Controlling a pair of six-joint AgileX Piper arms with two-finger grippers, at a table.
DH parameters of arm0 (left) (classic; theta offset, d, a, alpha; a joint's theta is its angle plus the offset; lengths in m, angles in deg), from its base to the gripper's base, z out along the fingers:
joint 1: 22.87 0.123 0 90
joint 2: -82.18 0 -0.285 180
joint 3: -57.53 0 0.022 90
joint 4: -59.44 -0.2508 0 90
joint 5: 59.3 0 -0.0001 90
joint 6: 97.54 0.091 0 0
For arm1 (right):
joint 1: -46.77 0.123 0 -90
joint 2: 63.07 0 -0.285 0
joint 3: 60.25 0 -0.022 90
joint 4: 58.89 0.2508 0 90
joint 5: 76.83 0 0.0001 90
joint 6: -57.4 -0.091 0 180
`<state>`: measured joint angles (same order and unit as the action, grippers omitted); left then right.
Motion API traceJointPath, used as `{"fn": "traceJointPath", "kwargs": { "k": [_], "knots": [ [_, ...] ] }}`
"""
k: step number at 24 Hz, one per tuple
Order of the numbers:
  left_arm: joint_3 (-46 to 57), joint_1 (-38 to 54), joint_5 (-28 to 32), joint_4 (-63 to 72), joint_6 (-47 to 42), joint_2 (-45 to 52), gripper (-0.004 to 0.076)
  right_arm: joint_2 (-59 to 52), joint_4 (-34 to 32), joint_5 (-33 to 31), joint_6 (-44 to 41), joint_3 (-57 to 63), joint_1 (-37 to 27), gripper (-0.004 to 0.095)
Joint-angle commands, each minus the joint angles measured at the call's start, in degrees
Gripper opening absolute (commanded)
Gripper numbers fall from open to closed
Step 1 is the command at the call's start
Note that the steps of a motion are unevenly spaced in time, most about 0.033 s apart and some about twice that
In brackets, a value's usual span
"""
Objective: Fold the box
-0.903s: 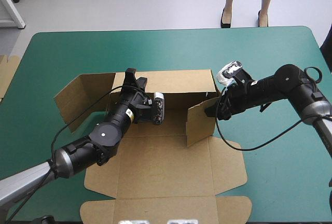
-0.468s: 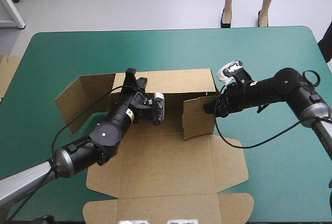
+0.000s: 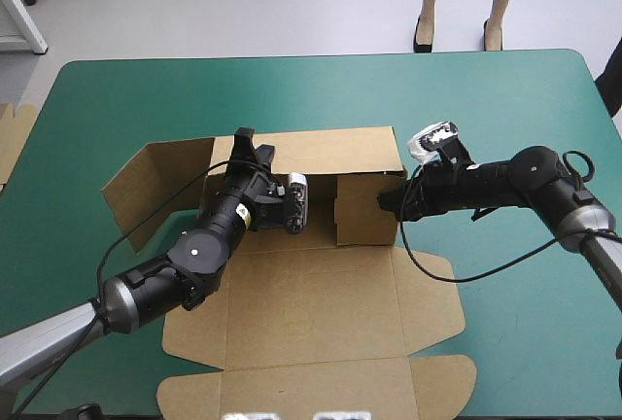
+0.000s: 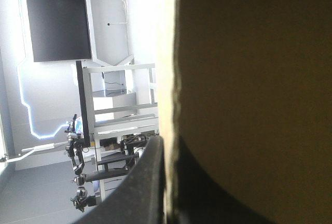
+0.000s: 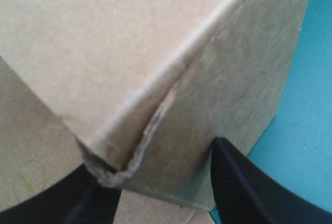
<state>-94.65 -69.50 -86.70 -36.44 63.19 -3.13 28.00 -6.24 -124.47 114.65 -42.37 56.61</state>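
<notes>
Teal-green cover lies under the brown box, which sits near the middle of the table. Its long axis runs from the robot's edge toward the far edge. Nearest the robot the lid lies flat, its free end pointing at the near edge, with rounded ears at both sides.

Farther on, the left arm reaches across the sheet's left part. The left gripper is clamped on the top edge of the raised rear wall, which runs crosswise to the long axis. In the left wrist view the board's pale cut edge passes between the jaws, one black finger on the outer face and the other on the dark inner face.

Outboard of those jaws, the left side flap stands raised and splayed outward.

At the box's right end, the right side flap stands upright, angled in against the rear wall's end. The right gripper is at it with its fingers spread apart, a folded corner of board sitting between them.

Well off from both jaws, spare board shows at the table's left edge.
</notes>
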Motion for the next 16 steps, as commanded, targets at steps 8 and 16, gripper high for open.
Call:
{"fn": "traceJointPath", "kwargs": {
  "k": [8, 16],
  "knots": [
    [-1.54, -0.36, -0.94, -2.16, -0.44, 1.7, -0.001, -5.31, -3.88, 6.65, -6.3, -1.21, -0.02, 0.0462],
    [-1.54, -0.36, -0.82, -2.36, -0.44, 1.7, -0.001, -5.12, -9.32, 16.91, -5.67, -0.73, 6.32, 0.0464]
  ]
}}
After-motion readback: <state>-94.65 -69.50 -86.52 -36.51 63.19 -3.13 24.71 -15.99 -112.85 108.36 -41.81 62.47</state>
